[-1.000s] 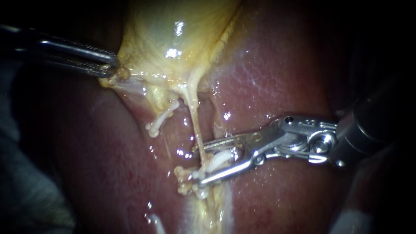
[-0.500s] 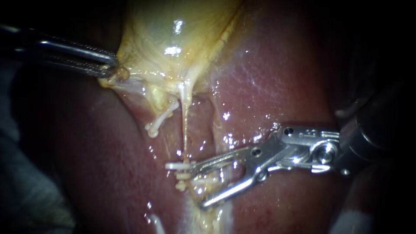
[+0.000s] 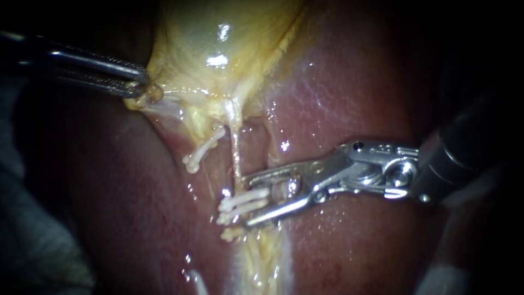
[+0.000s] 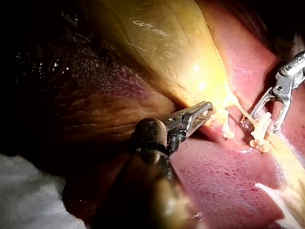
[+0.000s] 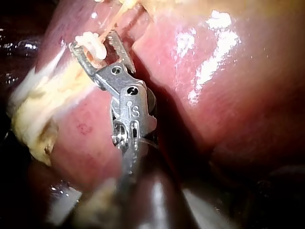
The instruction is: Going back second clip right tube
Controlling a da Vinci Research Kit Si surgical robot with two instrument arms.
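Entering from 3 o'clock, how is the right instrument [image 3: 251, 201] seen?
— Its jaws are held apart, nothing gripped; white clips [image 3: 233, 206] lie between the tips, over the liver [image 3: 349, 98].
Where is the right tube [image 3: 236, 155] found?
— It is clipped there and is stretched toward 12 o'clock, up to the gallbladder [image 3: 218, 33]. A lone clip [image 3: 201, 152] is seen at its 9 o'clock.
And the left instrument [image 3: 139, 86]?
— At 10 o'clock, its jaws are clamped on the gallbladder's edge.

Centrally lit, falling to black at edges; glare spots on gallbladder [image 3: 218, 49], wet liver [image 3: 338, 98] and right instrument [image 3: 248, 201].
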